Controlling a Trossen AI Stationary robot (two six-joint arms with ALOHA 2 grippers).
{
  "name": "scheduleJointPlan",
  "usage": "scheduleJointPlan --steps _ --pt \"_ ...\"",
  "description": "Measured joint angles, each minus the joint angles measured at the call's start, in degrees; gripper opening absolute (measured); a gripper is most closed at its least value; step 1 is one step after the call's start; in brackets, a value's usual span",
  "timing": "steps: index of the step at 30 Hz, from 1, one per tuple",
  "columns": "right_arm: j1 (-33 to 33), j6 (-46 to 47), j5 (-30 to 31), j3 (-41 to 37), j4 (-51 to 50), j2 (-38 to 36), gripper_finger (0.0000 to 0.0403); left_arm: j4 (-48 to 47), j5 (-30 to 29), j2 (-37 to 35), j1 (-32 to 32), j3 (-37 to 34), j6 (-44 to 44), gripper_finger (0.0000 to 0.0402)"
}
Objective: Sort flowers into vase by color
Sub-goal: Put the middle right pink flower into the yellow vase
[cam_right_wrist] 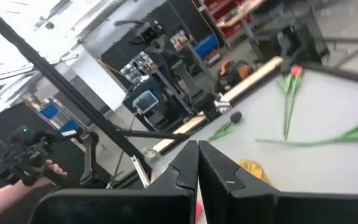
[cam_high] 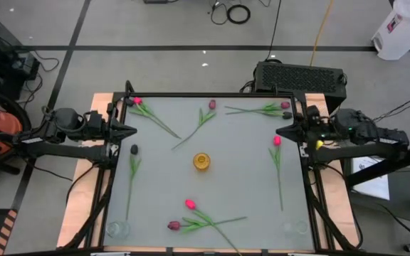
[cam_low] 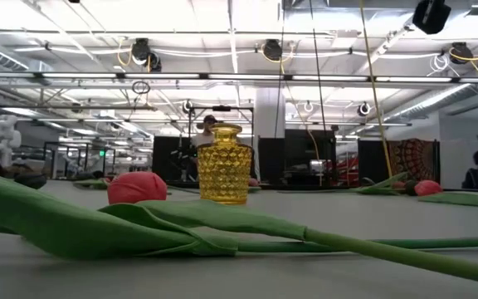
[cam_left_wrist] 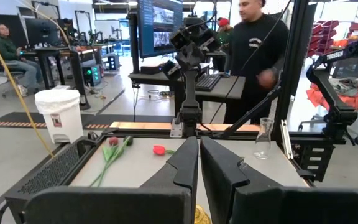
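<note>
Pink flowers (cam_high: 277, 141) scattered beyond both pressed-together end effectors: left (cam_high: 131, 130), right (cam_high: 280, 131)

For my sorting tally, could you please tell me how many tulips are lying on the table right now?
8 flowers: far-left corner, far middle, two at the far-right corner, left side, dark-headed, right side, and two at the near edge, pink and maroon. Crossed stems there could hide another.

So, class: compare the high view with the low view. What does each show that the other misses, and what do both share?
Only the high view: both arms parked at the table's side edges, left gripper and right gripper, and the dark-headed tulip. Only the low view: the room behind and its ceiling lights. Both: the yellow vase mid-table and flowers lying flat.
</note>
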Motion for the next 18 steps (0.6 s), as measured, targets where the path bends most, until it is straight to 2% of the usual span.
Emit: scheduleJointPlan --steps 7,13,18 --pt "0.00 2.13 0.05 0.00 -0.11 5.86 0.0004 0.87 0.00 -0.01 0.00 0.00 -1.69 0.0028" --pt "0.00 3.49 4.00 0.00 -4.74 7.73 0.0004 3.63 -0.04 -0.01 0.00 0.00 -16.19 0.0028" --pt "-0.04 5.05 9.14 0.00 -10.42 7.69 0.0004 4.53 -3.10 0.00 0.00 0.00 -25.80 0.0028"
